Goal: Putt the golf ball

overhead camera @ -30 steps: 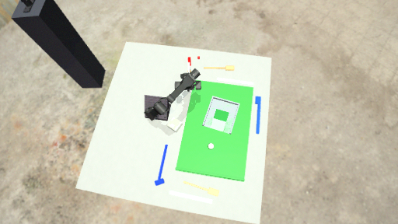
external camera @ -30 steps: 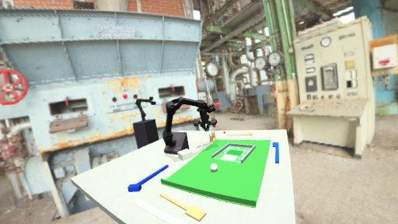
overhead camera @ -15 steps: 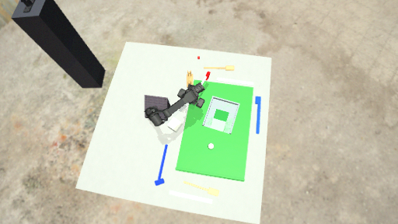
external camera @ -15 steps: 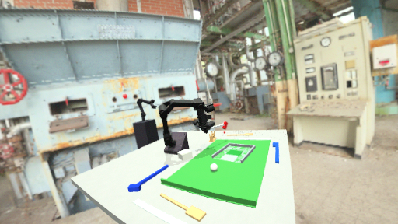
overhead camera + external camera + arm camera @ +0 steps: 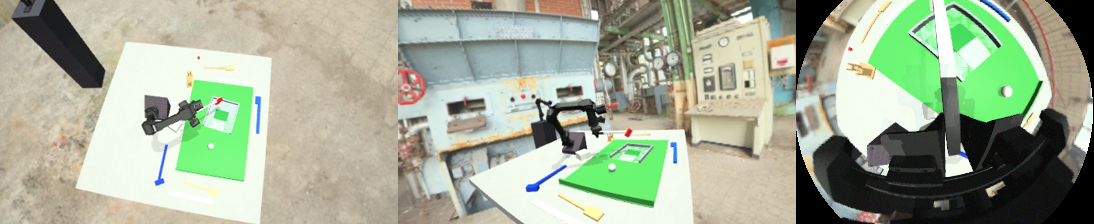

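Holding the red-headed white putter (image 5: 211, 103) clamped in my fingers (image 5: 200, 106), its shaft points at the raised green (image 5: 221, 115); the white golf ball (image 5: 211, 146) lies nearer, aside.

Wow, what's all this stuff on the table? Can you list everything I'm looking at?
Table: one, pale white, carries everything.
Mat: one, green, right half of the table.
Raised green: one, grey-framed ramp with a green patch, far part of the mat.
Golf ball: one, white, on the mat, nearer than the raised green.
Blue putters: two, one left of the mat, one right.
Tan putters: two, one at the near edge, one at the far edge.
Red putter: one, white shaft, red head, held above the raised green.
Gripper: one, black, closed on the red putter's shaft.
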Robot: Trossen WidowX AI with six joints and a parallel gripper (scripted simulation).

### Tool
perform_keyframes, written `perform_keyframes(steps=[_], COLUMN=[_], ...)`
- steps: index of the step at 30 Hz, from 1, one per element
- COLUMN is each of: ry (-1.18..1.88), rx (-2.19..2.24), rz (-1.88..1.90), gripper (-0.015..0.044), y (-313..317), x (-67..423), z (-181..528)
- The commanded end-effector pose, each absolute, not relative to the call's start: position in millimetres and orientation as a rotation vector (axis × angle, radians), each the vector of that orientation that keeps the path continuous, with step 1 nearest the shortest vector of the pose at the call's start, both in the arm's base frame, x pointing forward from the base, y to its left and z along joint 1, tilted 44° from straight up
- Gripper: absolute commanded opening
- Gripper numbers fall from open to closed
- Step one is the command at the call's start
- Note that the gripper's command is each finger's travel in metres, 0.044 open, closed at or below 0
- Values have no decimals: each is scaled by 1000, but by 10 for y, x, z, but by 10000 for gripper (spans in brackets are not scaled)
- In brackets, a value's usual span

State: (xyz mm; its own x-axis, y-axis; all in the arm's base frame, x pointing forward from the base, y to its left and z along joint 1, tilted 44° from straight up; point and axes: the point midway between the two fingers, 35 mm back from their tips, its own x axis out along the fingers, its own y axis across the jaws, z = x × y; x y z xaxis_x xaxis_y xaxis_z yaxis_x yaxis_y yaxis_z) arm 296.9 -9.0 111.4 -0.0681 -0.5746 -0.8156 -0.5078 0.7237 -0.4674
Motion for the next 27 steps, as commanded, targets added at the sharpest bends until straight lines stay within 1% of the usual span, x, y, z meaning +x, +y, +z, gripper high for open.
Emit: perform_keyframes(steps=[1,10,20,27], ry=[1678,1601,1477,1466], rx=[-799,-608,-403,-383], rz=[-181,-485,-807,-834], gripper=[0,0,0,0], y=[-251,-701,-1109,-1159], x=[2890,2599,2141,2104], z=[1319,1777,2224,2224])
